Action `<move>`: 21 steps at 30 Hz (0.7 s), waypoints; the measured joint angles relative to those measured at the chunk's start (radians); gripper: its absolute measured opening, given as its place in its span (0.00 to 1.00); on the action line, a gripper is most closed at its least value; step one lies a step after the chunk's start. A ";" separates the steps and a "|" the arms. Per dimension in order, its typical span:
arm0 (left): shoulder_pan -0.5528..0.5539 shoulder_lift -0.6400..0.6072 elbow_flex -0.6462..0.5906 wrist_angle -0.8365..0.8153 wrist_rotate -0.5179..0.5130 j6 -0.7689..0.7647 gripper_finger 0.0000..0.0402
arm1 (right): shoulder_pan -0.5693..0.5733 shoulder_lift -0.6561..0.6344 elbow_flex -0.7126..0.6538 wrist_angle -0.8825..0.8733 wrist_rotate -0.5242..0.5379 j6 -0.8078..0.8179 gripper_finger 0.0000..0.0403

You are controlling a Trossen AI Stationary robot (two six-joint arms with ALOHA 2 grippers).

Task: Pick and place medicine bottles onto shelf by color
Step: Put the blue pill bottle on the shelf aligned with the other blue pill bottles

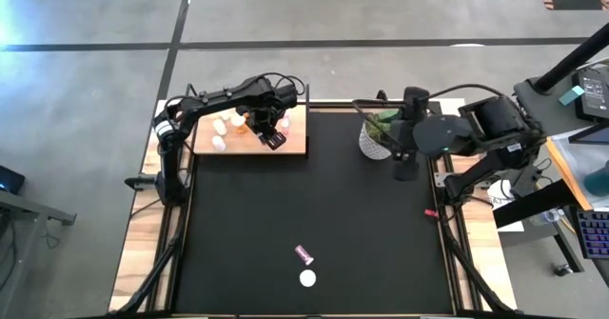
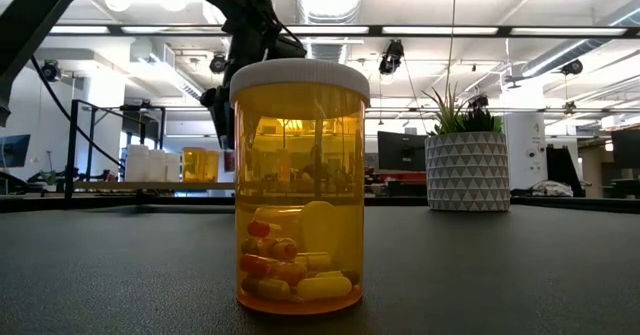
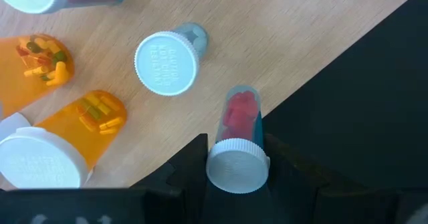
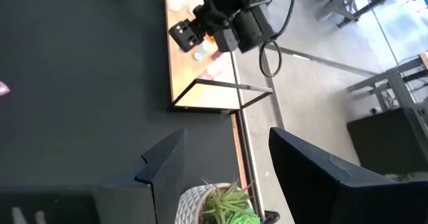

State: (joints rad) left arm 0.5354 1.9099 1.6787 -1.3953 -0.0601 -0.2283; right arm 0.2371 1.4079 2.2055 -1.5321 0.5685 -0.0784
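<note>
The left gripper [image 3: 237, 177] is closed around a clear bottle of red pills [image 3: 239, 140], held upright by its white cap right at the shelf's [image 1: 295, 146] edge, the black worktop [image 1: 314, 195] just past it. The placed bottles [image 1: 226, 127] stand at about ten o'clock from it in the overhead view. The right gripper [image 4: 224, 167] waits open over the plant pot [image 1: 373, 140], while two bottles [image 1: 305, 266] remain near the worktop's six o'clock edge, about equally far from both arms.

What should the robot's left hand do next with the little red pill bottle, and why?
Probably open and let go. The left gripper is shut on the red-pill bottle, which already seems to stand on the shelf near its edge, beside the other bottles.
</note>
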 joint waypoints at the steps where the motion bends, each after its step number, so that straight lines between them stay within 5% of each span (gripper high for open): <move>1: 0.000 0.000 0.000 0.000 0.000 0.000 0.29 | 0.001 -0.008 0.000 0.001 0.000 0.000 0.50; 21: -0.002 0.000 -0.001 0.000 0.001 -0.029 0.29 | 0.000 -0.010 0.000 0.005 0.068 -0.001 0.50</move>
State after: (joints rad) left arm 0.5333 1.9099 1.6775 -1.3956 -0.0589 -0.2574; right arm 0.2371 1.3975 2.2051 -1.5276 0.6361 -0.0792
